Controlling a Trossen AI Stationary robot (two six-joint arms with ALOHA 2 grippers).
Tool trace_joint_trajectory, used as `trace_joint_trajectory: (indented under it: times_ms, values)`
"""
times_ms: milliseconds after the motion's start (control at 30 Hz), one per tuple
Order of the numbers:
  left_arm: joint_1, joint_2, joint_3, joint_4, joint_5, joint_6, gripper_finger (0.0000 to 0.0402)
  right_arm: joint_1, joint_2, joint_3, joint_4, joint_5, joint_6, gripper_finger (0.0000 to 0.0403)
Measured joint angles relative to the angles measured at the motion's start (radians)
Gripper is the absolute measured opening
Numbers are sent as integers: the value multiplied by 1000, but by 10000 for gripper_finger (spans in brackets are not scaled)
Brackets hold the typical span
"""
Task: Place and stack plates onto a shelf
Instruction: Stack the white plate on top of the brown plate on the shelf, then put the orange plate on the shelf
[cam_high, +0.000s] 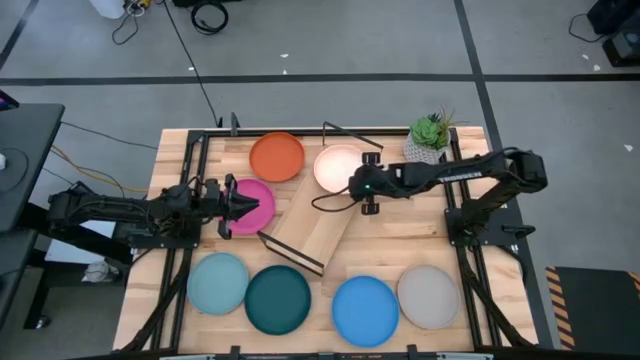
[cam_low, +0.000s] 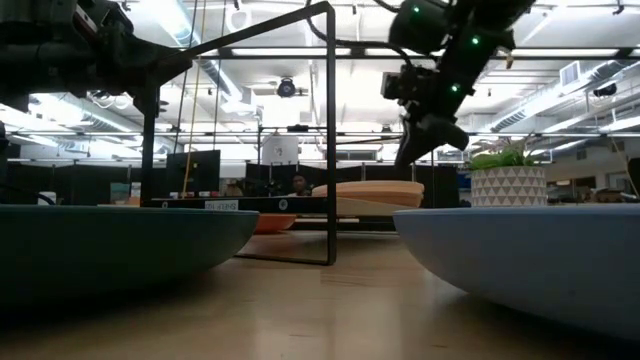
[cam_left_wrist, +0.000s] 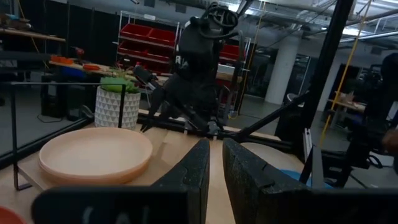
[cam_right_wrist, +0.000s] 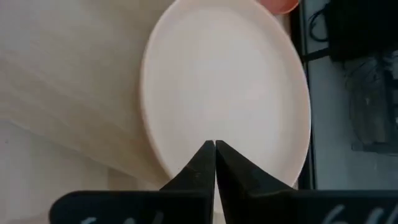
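Hovering above the near rim of the cream plate (cam_high: 337, 167), the right gripper (cam_high: 352, 185) is keeping its 2 fingers (cam_right_wrist: 202, 163) pressed together, with nothing between them. The cream plate is lying on the far end of the shelf (cam_high: 312, 228), which is sitting diagonally in the middle of the table (cam_high: 420, 238). The shelf is a light-wood board with thin black wire frames at its 2 ends. In the low view the plate is looking rather thick, so I cannot tell if another plate is lying under it.

The left gripper (cam_high: 247, 207) is staying over the magenta plate (cam_high: 250, 206), just beside the near end of the shelf. Its fingers (cam_left_wrist: 194, 171) are standing narrow, with only a thin gap, and they are holding nothing.

The orange plate (cam_high: 277, 157) is lying at the far side of the table, just beside the cream plate. 4 more plates are lying in a row along the near edge: the pale blue plate (cam_high: 218, 283), the dark teal plate (cam_high: 278, 299), the bright blue plate (cam_high: 365, 310) and the grey plate (cam_high: 428, 296). A small potted plant (cam_high: 430, 137) is standing at the far right corner.
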Motion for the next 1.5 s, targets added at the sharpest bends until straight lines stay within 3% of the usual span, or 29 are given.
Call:
trace_joint_trajectory:
  times_ms: [200, 400, 567, 700, 1000, 1400, 1500]
  values:
    - [0, 0, 0, 2, -3, 1, 50, -2, 14, -118, 153, -27, -13, 12]
    - [13, 0, 29, -24, -78, -58, 50, 38, -11, -112, 169, 107, -31, 12]
    - [81, 30, 183, -314, -80, -55, 50, 73, -103, -102, 200, 107, -29, 12]
    - [160, 127, 287, -495, -82, -35, 50, 108, -150, -103, 169, 74, 64, 12]
    - [325, 362, 409, -716, -33, -20, 50, 240, -151, -126, 79, 54, 276, 12]
    - [470, 665, 534, -774, -33, 0, 50, 346, -151, -126, 91, 85, 358, 12]
    - [491, 741, 605, -862, -15, -11, 50, 363, -151, -126, 87, 93, 368, 12]
